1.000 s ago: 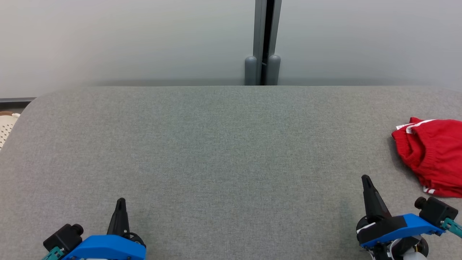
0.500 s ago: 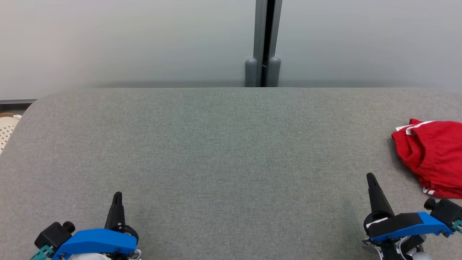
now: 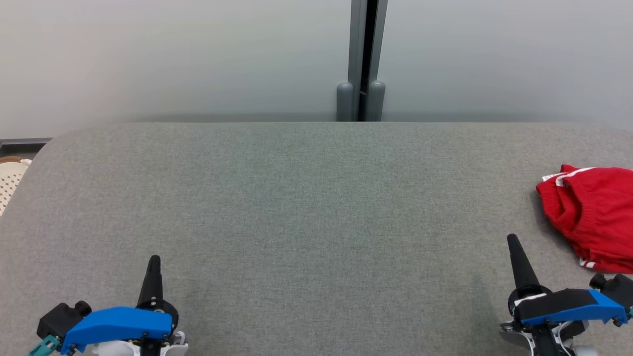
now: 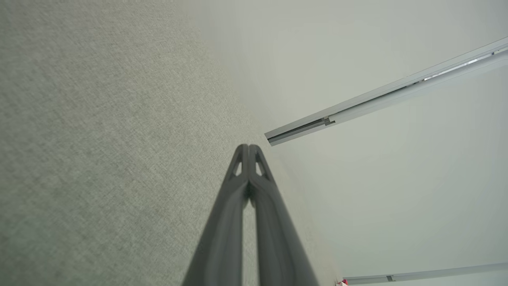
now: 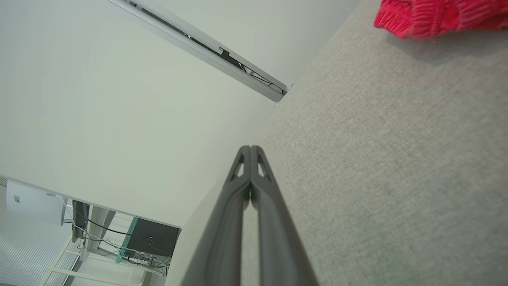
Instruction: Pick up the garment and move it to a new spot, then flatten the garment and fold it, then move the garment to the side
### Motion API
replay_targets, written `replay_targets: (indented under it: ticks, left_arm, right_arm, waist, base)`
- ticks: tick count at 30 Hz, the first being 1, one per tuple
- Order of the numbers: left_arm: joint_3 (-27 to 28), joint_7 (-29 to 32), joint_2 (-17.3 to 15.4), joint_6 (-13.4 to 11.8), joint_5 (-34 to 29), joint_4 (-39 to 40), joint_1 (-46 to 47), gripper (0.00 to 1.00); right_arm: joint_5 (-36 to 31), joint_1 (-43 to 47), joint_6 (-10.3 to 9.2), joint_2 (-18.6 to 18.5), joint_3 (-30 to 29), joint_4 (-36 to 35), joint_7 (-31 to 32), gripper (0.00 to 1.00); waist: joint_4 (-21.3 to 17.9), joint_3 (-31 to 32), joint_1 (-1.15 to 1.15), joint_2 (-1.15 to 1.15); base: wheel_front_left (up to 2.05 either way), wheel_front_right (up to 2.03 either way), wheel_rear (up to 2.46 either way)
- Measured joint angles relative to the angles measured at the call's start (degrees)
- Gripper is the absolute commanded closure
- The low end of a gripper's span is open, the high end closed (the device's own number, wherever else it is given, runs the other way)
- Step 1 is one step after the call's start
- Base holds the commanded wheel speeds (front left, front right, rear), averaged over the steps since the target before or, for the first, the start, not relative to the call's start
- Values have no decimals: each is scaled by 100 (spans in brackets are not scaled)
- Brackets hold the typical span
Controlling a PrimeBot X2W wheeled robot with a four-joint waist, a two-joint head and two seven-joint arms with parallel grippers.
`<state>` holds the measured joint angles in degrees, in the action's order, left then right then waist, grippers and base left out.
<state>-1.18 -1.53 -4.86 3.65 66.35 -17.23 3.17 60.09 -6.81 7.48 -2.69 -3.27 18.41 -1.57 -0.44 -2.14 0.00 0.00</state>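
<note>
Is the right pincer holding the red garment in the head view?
No, the right pincer is shut and empty, apart from the garment lying on the table.

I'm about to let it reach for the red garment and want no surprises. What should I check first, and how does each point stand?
1. Target found: red garment lies crumpled near the right edge of the table: ok.
2. Whole garment in view: the head view cuts it off on the right: cannot tell.
3. Right gripper free, holding nothing: ok.
4. Right gripper open for a grasp: fingers pressed together: not ok.
5. Left gripper holding nothing, far from the garment: ok.
6. Way from right gripper to garment: bare grey cloth: ok.
</note>
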Motion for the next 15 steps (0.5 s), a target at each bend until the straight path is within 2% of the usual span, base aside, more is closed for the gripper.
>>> replay_targets:
  ticks: [15]
  left_arm:
    - [219,213,60,102,713,86,74,100]
  right_arm:
    - [886,3,0,0,-89,-115,212,100]
  waist:
    - [10,45,0,0]
  base:
    - [0,0,0]
